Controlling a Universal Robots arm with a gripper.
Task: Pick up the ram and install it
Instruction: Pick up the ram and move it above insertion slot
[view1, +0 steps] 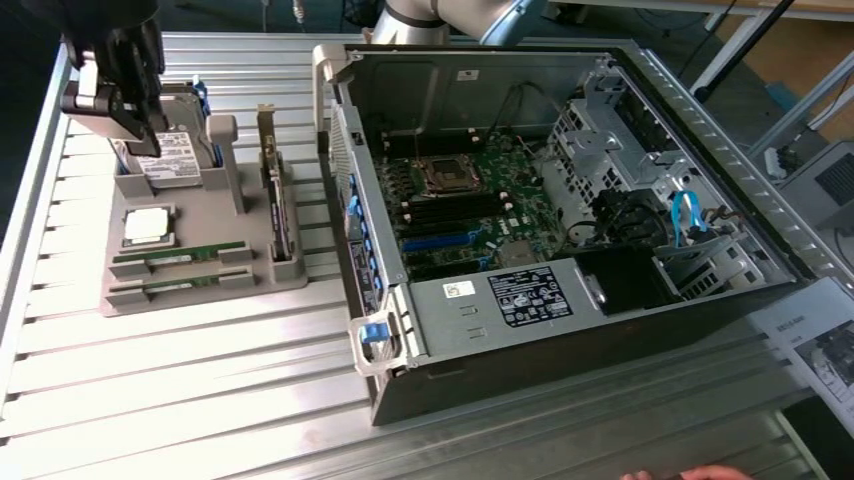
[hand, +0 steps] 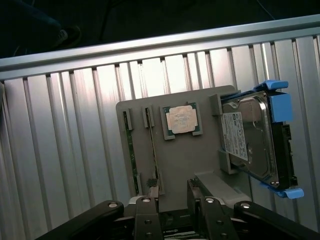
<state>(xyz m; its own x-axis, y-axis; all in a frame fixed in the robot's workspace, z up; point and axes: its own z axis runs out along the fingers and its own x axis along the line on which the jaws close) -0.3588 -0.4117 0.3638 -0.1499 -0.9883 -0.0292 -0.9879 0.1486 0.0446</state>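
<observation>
Two ram sticks, thin and green, lie side by side in slots of the grey holder (view1: 200, 225): one ram stick (view1: 174, 258) and a second ram stick (view1: 167, 287) nearer the front. In the wrist view they are the ram stick (hand: 131, 160) and the ram stick (hand: 154, 155). My gripper (view1: 131, 125) hangs above the holder's far end, over the hard drive (view1: 167, 168), well away from the sticks. Its fingers (hand: 150, 197) stand open with nothing between them, gripper (hand: 172, 194).
On the holder (hand: 200, 165) also sit a square silver processor (hand: 181, 120), the hard drive (hand: 255, 140) in blue rails and an upright expansion card (view1: 278, 200). The open computer case (view1: 561, 180) lies at the exterior view's right, motherboard memory slots (view1: 414, 205) exposed. A hand (view1: 681, 473) shows at the front edge.
</observation>
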